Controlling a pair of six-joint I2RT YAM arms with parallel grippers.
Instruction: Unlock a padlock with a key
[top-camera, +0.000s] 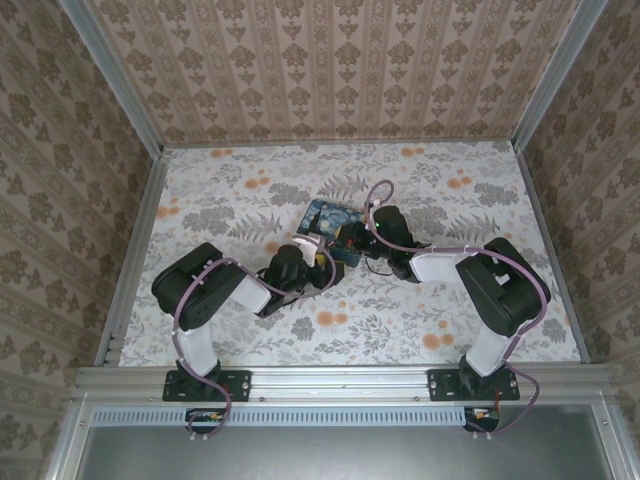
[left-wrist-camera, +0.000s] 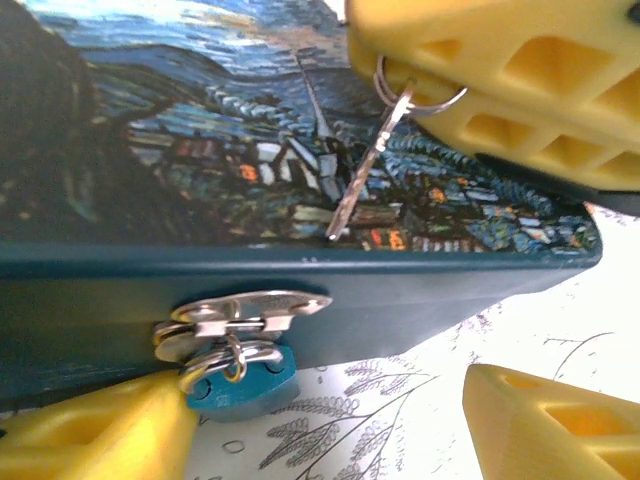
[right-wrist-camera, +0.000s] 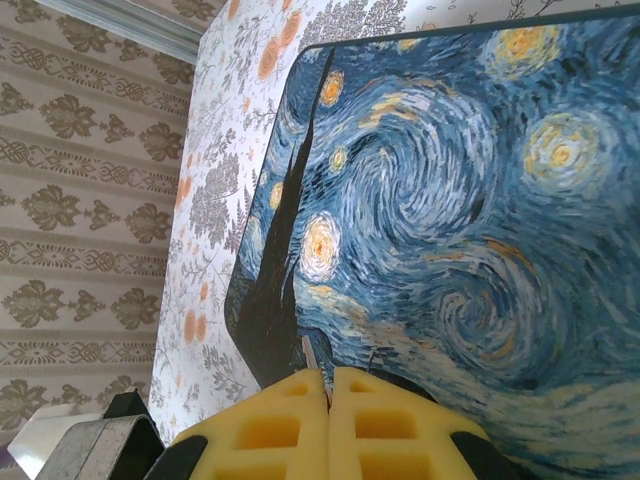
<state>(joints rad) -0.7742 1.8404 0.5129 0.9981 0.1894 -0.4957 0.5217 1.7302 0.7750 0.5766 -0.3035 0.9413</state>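
The padlock (left-wrist-camera: 238, 388), small with a blue-green body and a thin shackle, hangs from the silver hasp (left-wrist-camera: 245, 312) on the dark side wall of the painted box (left-wrist-camera: 200, 150). My left gripper (left-wrist-camera: 330, 425) is open and low at that wall. The padlock lies just inside its left finger (left-wrist-camera: 95, 432) and far from its right finger (left-wrist-camera: 560, 420). My right gripper (right-wrist-camera: 330, 385) is shut on the key (left-wrist-camera: 362, 175), which hangs from a ring with its tip resting on the lid near the front edge. The key's blade (right-wrist-camera: 313, 355) pokes out between the yellow pads.
The starry-night box (top-camera: 330, 225) sits mid-table on the floral cloth (top-camera: 240, 190), with both arms meeting at its near side. Patterned walls with metal rails (top-camera: 135, 250) close the table on three sides. Open cloth lies to the left, right and behind the box.
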